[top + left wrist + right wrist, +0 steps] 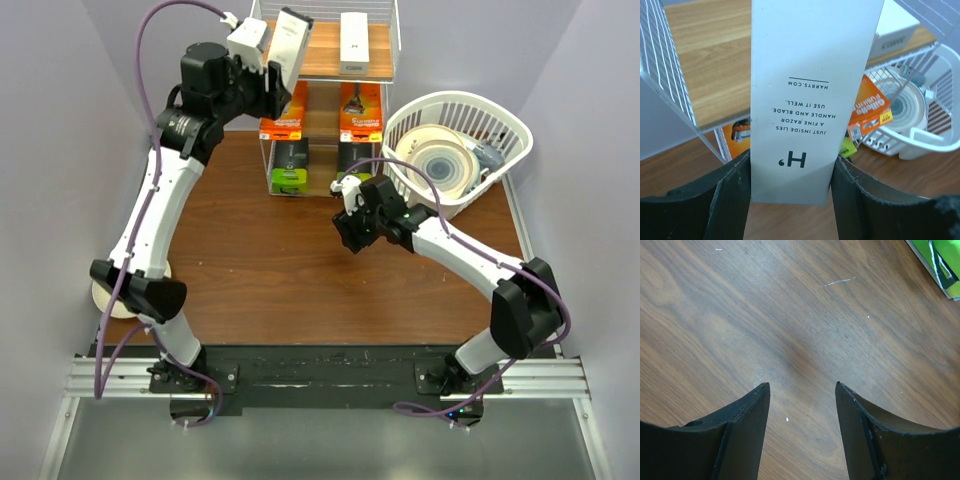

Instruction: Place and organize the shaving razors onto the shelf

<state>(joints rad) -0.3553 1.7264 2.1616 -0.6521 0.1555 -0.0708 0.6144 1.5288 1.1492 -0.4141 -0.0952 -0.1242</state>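
My left gripper (277, 80) is shut on a long slim white razor box (290, 42), holding it tilted above the left side of the shelf's top wooden board (325, 55). In the left wrist view the box (815, 75) sits between both fingers (730, 195), over the board (710, 60). A second white box (353, 42) lies on the right of the top board. Two orange cards (283, 118) (360, 110) stand on the middle tier. Two black boxes with green ends (290, 167) (350, 160) are on the lowest level. My right gripper (352, 237) is open and empty over bare table (802, 387).
A white slotted basket (500, 120) with round cream plates stands right of the shelf, also seen in the left wrist view (930, 142). A cream plate (108, 298) lies at the table's left edge, partly under the left arm. A green box corner (940, 265) shows near the right gripper.
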